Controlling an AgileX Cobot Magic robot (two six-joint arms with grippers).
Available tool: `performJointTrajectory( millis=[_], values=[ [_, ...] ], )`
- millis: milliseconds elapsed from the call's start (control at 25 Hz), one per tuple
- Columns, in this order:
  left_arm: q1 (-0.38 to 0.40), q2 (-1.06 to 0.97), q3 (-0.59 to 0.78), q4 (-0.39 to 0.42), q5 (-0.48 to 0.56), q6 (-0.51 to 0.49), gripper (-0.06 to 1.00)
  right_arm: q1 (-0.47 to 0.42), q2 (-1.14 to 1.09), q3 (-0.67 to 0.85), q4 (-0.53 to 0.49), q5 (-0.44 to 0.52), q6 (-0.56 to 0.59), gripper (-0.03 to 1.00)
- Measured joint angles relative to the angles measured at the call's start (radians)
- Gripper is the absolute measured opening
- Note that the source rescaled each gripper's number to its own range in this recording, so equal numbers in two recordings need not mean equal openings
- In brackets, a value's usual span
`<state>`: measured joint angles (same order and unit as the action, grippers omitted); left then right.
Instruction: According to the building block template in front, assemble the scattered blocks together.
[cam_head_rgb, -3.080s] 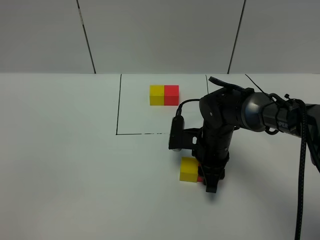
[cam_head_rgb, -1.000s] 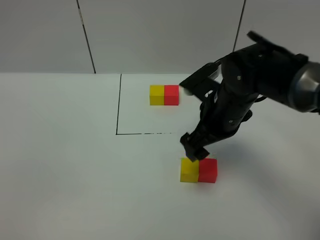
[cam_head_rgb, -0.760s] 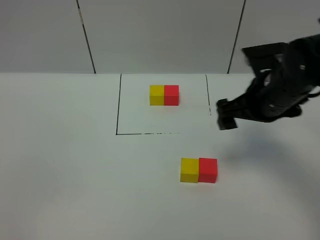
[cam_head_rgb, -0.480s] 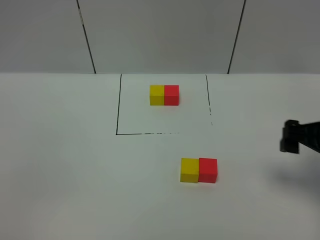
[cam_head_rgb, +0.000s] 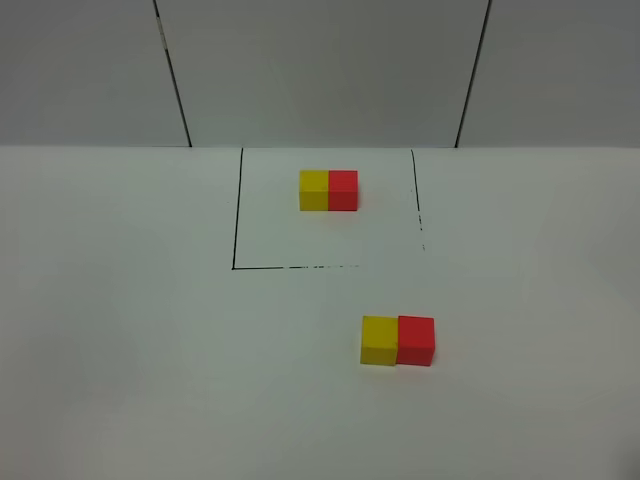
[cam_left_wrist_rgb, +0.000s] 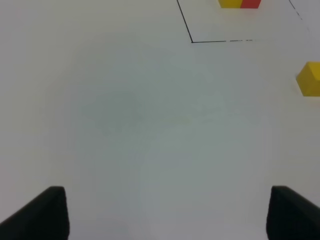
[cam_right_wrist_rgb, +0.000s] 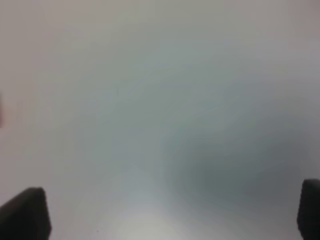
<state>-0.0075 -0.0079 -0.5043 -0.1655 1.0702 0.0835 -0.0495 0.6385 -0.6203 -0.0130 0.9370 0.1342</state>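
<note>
While neither arm shows in the high view, the scattered blocks sit joined on the white tabletop (cam_head_rgb: 120, 330): the yellow cube (cam_head_rgb: 379, 340) on the left and the red cube (cam_head_rgb: 416, 340) on the right, faces touching flush. Their shared long axis runs left to right, parallel to the table's far edge, and matches the order of the building block template (cam_head_rgb: 328, 190), which lies farther back with its own yellow half left and red half right. A thin black line (cam_head_rgb: 236, 210) frames the template on three visible sides; the near line breaks off partway and the right line is faint and dotted low down. The assembled pair lies outside that frame, nearer the front edge and toward its right corner, well apart from the template.

Bare tabletop surrounds the pair on every side, with the widest stretch toward the left edge.

From the left wrist view, the left gripper (cam_left_wrist_rgb: 165, 215) has its fingertips spread wide over bare table, holding nothing; the yellow cube shows at that picture's border. The right wrist view is blurred, yet the right gripper (cam_right_wrist_rgb: 167, 215) also stands spread wide and empty.
</note>
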Motion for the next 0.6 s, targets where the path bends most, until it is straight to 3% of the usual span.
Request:
performJointTrajectory(
  millis=[400,600],
  values=[
    [0.000,0.000,0.000,0.000,0.000,0.000,0.91,0.000,-0.350,0.007,-0.048,0.054,0.000,1.00],
    [0.000,0.000,0.000,0.000,0.000,0.000,0.91,0.000,-0.471,0.079,-0.051,0.087,0.000,0.99]
  ],
)
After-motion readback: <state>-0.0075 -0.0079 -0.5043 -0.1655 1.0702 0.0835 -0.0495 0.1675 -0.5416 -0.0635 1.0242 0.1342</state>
